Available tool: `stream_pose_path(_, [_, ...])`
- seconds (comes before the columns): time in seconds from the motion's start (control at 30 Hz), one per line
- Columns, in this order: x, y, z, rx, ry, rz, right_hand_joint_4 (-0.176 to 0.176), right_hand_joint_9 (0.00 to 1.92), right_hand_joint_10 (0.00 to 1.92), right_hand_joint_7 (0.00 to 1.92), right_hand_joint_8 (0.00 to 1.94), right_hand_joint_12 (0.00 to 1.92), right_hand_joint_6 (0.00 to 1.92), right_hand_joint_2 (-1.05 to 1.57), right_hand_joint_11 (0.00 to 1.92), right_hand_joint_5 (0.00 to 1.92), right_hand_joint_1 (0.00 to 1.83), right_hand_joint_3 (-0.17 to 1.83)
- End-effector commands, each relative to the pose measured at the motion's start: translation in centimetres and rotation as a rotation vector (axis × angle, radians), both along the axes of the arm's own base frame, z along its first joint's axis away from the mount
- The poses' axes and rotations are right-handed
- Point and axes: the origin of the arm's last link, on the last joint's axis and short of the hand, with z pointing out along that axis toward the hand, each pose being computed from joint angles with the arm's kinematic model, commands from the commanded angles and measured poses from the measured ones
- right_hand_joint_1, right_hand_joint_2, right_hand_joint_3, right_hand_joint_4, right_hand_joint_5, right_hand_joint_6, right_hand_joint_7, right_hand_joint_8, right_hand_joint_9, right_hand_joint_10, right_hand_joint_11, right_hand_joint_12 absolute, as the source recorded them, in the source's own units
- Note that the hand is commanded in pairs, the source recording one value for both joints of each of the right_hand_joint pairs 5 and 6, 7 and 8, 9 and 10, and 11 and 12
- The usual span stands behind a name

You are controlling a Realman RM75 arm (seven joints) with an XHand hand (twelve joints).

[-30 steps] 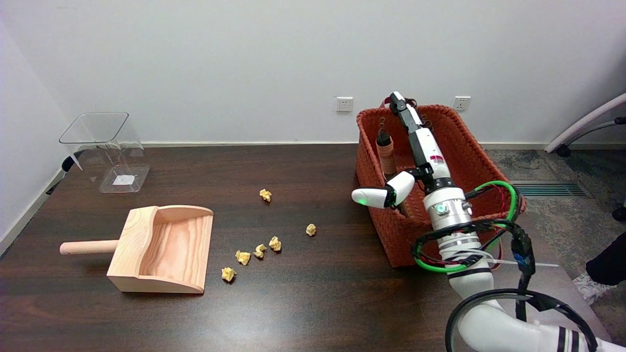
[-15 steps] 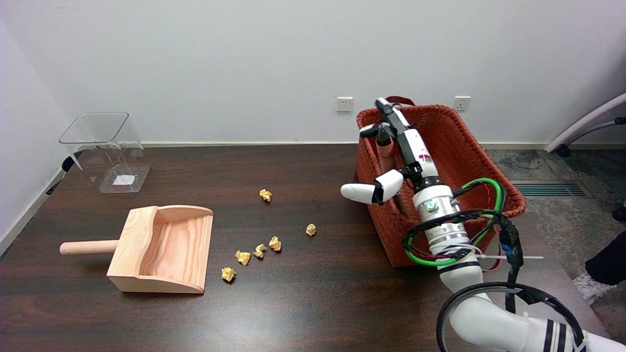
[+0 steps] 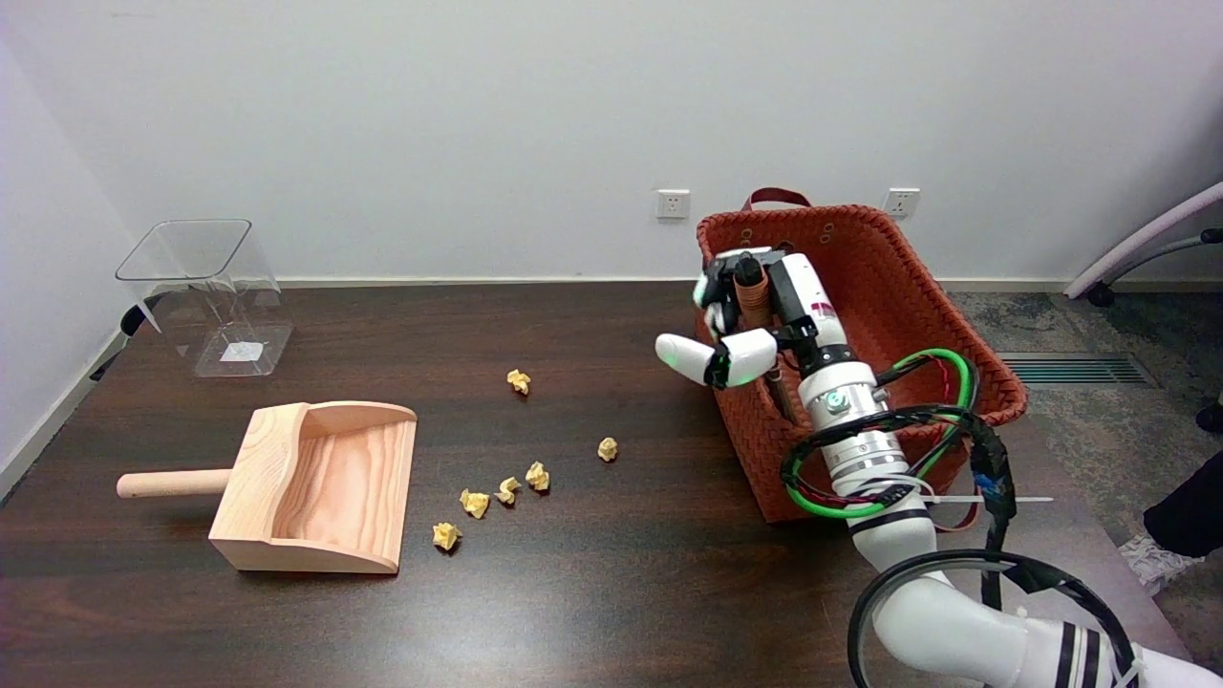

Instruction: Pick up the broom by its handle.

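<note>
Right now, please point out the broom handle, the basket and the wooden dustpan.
broom handle (image 3: 754, 298): head view, on its upper wrapped part.
basket (image 3: 941, 315): head view, on its right inner wall.
wooden dustpan (image 3: 330, 483): head view, on its inner floor.

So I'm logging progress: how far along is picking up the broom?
Done: the right hand has reached into the woven orange basket. In hand: its fingers curl around the brown broom handle; a firm grip isn't clear. Left: lifting, since the broom stands inside the basket.

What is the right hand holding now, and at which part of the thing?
It cannot be told for sure. The right hand has its fingers curled around the top of the broom handle in the basket, but a closed grip does not show.
</note>
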Motion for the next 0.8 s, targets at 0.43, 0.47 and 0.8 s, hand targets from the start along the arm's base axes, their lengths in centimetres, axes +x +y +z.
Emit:
stream_pose_path(0.43, [0.1, 0.0, -0.2, 0.011, -0.05, 0.006, 0.0, 1.92, 1.92, 1.92, 1.92, 1.92, 1.92, -0.02, 1.92, 1.92, 1.1, 0.83])
stream_pose_path(0.47, [0.1, 0.0, -0.2, 0.009, -0.051, 0.008, 0.0, 1.92, 1.92, 1.92, 1.92, 1.92, 1.92, 0.08, 1.92, 1.92, 1.12, 0.84])
stream_pose_path(0.8, [1.4, -0.2, 0.8, -0.031, -0.048, 0.059, 0.0, 1.92, 1.92, 1.92, 1.92, 1.92, 1.92, 0.71, 1.92, 1.92, 1.23, 1.08])
